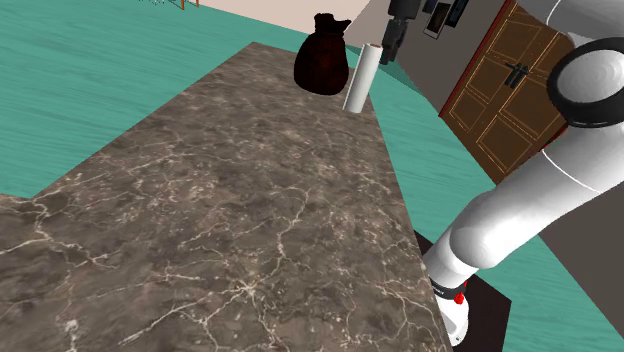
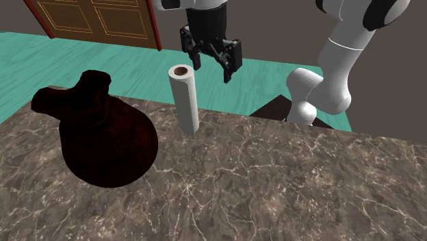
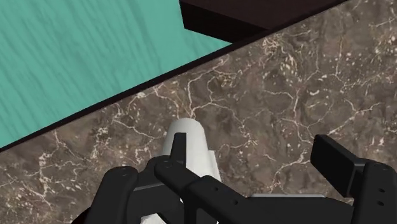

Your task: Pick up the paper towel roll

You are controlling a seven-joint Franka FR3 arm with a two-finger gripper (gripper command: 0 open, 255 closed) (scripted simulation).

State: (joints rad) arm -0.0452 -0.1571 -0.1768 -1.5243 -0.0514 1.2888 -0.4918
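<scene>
shoulder view, counter (image 1: 200, 230): a brown marbled top with pale veins was seen running up to the far end, with teal floor (image 1: 90, 70) laid around it.
shoulder view, paper towel roll (image 1: 362, 77): a plain white roll was stood upright near the far end, close to the edge on this view's right.
shoulder view, jug (image 1: 322, 52): a dark, nearly black bulgy jug was parked just beside the roll, on its left.
shoulder view, gripper (image 1: 388, 50): the black gripper was hung just right of the roll's top. the gap between the fingers couldn't be made out here.
shoulder view, arm (image 1: 520, 200): the white arm was arched up from the stand (image 1: 492, 320) at lower right, with a panelled wooden door (image 1: 505, 95) behind it.
second exterior view, paper towel roll (image 2: 185, 99): it was stood upright on the counter (image 2: 274, 185) near the far edge, and a brown core hole was shown at the top.
second exterior view, gripper (image 2: 213, 66): it was held above and a bit right of the roll's top, fingers spread apart, no contact seen.
second exterior view, jug (image 2: 102, 133): it was set left of the roll, apart from it.
wrist view, gripper (image 3: 254, 159): the fingers were spread wide and released, nothing clasped.
wrist view, paper towel roll (image 3: 194, 143): it was seen below the gripper, lined up behind one of the fingers (image 3: 179, 149) rather than in the gap. whether it was touched couldn't be told.
wrist view, counter (image 3: 286, 83): the marbled top was spread under it all, with its edge and the teal floor (image 3: 76, 57) beyond.
</scene>
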